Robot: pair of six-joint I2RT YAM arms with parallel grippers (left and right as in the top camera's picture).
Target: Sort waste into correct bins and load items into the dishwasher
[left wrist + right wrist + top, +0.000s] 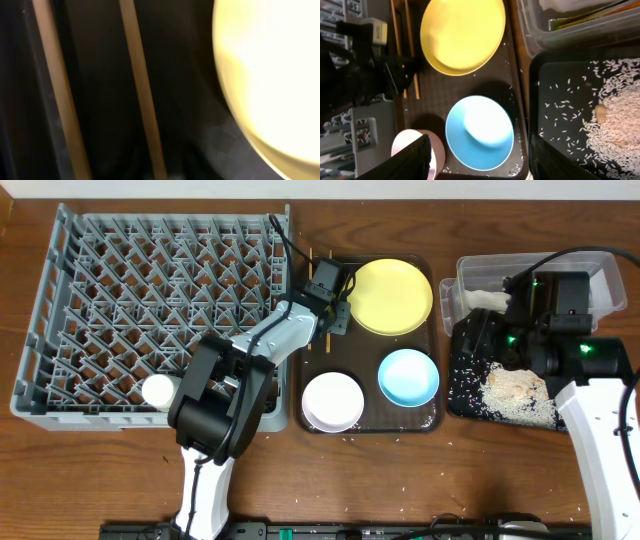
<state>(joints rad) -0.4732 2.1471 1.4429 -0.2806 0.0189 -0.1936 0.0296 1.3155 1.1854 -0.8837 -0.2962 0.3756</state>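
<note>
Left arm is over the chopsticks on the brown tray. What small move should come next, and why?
Probably lower the left gripper slightly and close its fingers on the chopsticks. The left wrist view shows both sticks lying side by side close beneath it, beside the yellow plate; the fingertips are only a dark blur at the bottom edge, so check their opening first.

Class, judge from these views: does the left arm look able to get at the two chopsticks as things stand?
Probably yes: the left gripper hangs right above the chopsticks, which lie uncovered beside the yellow plate, nothing between.
</note>
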